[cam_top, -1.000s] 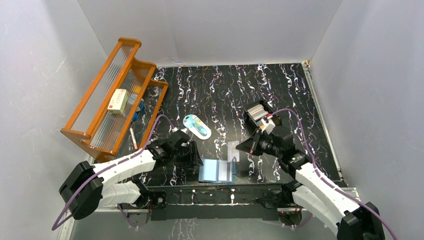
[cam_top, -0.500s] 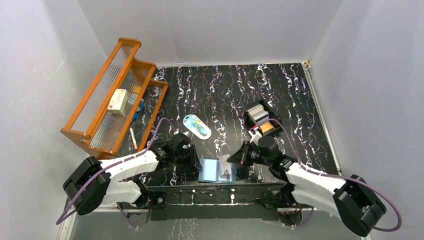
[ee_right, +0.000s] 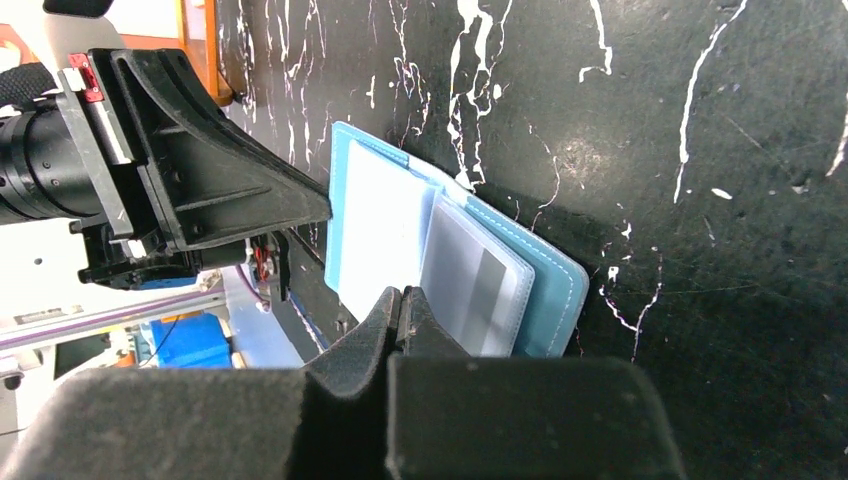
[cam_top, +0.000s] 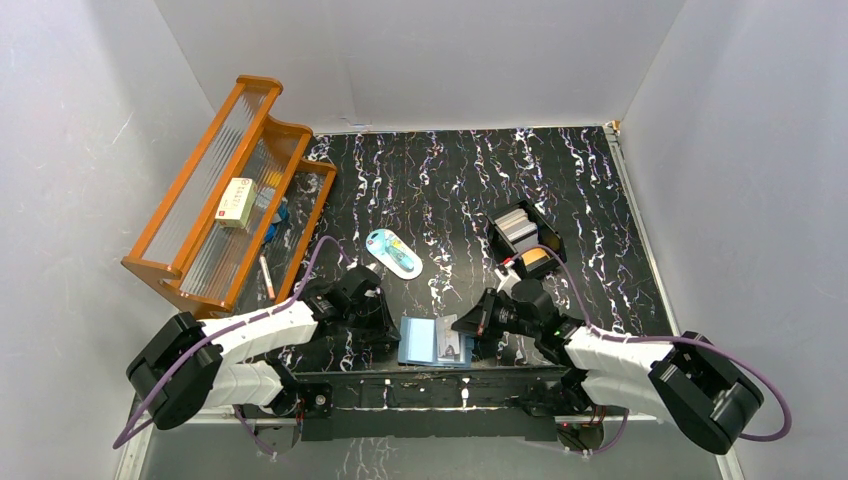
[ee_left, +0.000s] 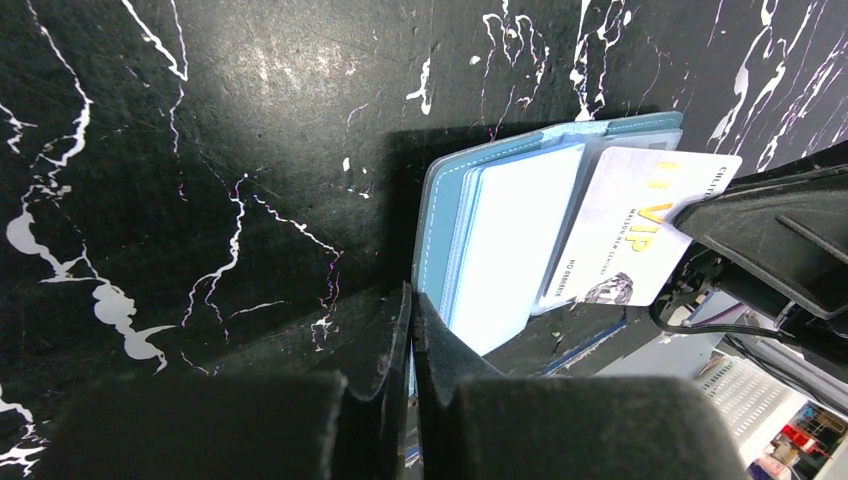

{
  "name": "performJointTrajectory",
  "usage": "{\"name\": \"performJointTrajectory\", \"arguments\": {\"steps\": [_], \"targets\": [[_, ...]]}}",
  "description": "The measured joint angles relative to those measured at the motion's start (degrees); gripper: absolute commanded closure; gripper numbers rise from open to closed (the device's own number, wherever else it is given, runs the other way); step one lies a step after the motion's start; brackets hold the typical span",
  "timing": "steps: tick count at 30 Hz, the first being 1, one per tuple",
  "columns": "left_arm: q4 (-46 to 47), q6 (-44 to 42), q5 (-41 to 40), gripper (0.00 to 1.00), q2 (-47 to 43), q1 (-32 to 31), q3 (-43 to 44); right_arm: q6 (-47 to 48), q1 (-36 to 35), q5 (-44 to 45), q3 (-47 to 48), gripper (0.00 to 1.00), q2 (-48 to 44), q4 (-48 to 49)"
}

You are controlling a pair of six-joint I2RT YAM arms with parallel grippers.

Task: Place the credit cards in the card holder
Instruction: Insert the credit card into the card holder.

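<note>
Both my claws closed at the open wallet
My left claw (ee_left: 410, 325) pinches the left edge of the small flat blue folding card holder (ee_left: 500, 230), which lies open on the black white-veined table (ee_left: 200, 150). My right claw (ee_right: 402, 305) clamps a pale white plastic credit card (ee_left: 630, 230), its end lying over the holder's clear pockets

gold "VIP" on white card (ee_left: 640, 225), smaller print unreadable

White credit card (ee_left: 635, 230) over open blue card holder (ee_left: 470, 240)
</note>
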State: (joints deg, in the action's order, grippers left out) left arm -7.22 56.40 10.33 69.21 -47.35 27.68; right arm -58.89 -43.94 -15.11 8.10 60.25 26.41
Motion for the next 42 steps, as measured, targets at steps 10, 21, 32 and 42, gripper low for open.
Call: {"name": "performJointTrajectory", "arguments": {"steps": [10, 21, 32, 42], "targets": [[0.98, 1.11, 0.46, 1.0, 0.0, 0.0, -0.9, -2.71, -0.68, -0.07, -1.38, 1.0, 4.9, 6.01], [1.25, 1.29, 0.72, 1.0, 0.0, 0.0, -1.09, -3.96, -1.77, -0.44, -1.4, 1.0, 9.03, 11.34], [1.66, 2.01, 0.87, 1.0, 0.0, 0.0, -1.88, -3.89, -3.48, 0.52, -1.44, 1.0, 11.21, 14.45], [2.64, 4.09, 1.16, 1.0, -0.48, -0.02, -3.04, -4.02, -5.25, 3.1, -1.42, 0.95, 13.86, 16.55]]}}
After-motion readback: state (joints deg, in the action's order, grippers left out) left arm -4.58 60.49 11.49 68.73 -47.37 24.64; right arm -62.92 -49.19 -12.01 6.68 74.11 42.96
